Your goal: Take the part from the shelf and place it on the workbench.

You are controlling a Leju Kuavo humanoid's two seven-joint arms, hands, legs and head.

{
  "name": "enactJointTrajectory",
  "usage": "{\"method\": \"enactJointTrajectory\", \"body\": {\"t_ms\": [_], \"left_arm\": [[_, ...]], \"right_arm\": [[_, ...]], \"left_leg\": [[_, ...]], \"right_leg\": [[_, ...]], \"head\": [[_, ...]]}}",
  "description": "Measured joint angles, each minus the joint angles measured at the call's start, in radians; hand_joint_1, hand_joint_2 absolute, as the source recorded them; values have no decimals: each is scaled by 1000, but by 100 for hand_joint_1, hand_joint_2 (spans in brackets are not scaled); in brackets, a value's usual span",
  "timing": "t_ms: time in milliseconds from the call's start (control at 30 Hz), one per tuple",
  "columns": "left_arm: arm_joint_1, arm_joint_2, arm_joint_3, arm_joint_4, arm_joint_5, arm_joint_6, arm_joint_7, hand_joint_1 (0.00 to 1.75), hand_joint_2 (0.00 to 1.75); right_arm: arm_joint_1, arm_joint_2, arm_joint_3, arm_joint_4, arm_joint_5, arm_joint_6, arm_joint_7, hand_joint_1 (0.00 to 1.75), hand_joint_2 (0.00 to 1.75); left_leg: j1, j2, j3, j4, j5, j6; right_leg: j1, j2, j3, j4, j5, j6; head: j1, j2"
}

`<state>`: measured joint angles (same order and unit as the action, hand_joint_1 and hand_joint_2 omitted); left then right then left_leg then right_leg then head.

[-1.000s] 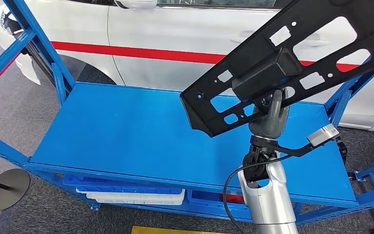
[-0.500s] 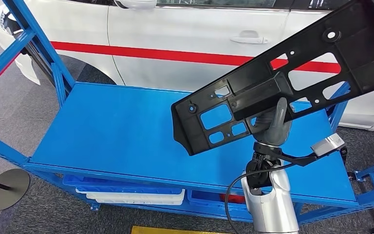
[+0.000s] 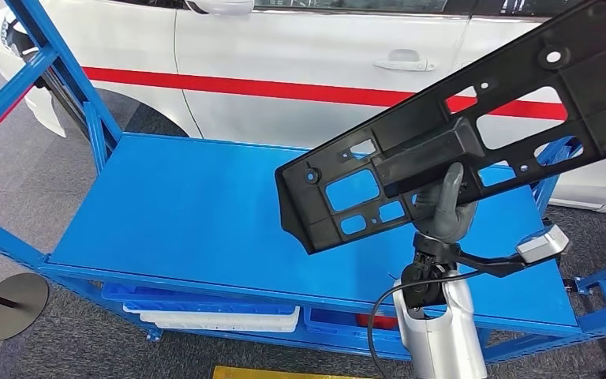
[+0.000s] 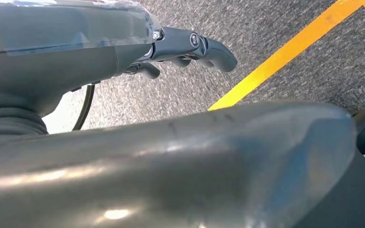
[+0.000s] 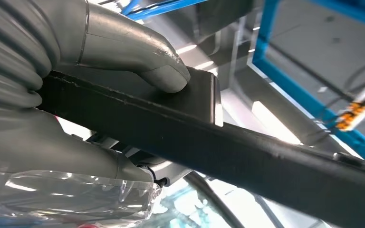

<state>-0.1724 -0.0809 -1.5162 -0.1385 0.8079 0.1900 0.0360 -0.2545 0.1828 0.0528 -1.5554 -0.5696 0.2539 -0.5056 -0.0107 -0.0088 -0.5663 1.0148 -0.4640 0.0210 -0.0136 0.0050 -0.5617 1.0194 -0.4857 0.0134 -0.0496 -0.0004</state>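
Head view: a long black plastic panel (image 3: 458,150), pierced with cut-outs, is held in the air above a blue workbench (image 3: 205,213). It is gripped from below by the right hand (image 3: 447,207), whose fingers are closed on a raised block at the panel's middle. The panel slopes upward from its low end at 9 o'clock of the hand toward 2 o'clock, and it touches nothing else. To set it down well, the low end should probably be levelled first, then the whole panel lowered flat onto the bare blue top before the grip is loosened, since the long overhang could tip it. Behind the bench, at 12 o'clock, a white car (image 3: 300,55) with a red stripe is parked. Grey carpet is seen around the bench frame.

Left wrist view: the left hand (image 4: 190,50) hangs over grey carpet crossed by a yellow floor line (image 4: 294,47). Its dark fingers are held out open and nothing is held.

Right wrist view: the grey thumb (image 5: 142,57) is pressed on the panel's dark edge, with blue framing (image 5: 304,90) beyond.
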Motion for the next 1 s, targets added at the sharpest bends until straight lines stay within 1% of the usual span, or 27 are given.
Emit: {"method": "enactJointTrajectory", "body": {"t_ms": [167,533,667,1000], "left_arm": [[-7,0,-5,0,-2,1,1,0,0],[-3,0,-10,0,39,13,-6,0,0],[8,0,-10,0,50,19,-13,0,0],[14,12,-10,0,47,18,-18,0,0]], "right_arm": [[5,-2,-30,-41,-75,42,3,175,175],[-14,-3,-51,-65,-153,98,37,175,175],[-26,-3,-47,-45,-162,103,42,175,0],[-27,13,-38,-29,-185,131,30,175,0]], "left_leg": [[0,0,0,0,0,0],[0,0,0,0,0,0],[0,0,0,0,0,0],[0,0,0,0,0,0]], "right_leg": [[0,0,0,0,0,0],[0,0,1,0,0,0],[0,0,0,0,0,0],[0,0,0,0,0,0]], "head": [[0,0],[0,0],[0,0],[0,0]]}}
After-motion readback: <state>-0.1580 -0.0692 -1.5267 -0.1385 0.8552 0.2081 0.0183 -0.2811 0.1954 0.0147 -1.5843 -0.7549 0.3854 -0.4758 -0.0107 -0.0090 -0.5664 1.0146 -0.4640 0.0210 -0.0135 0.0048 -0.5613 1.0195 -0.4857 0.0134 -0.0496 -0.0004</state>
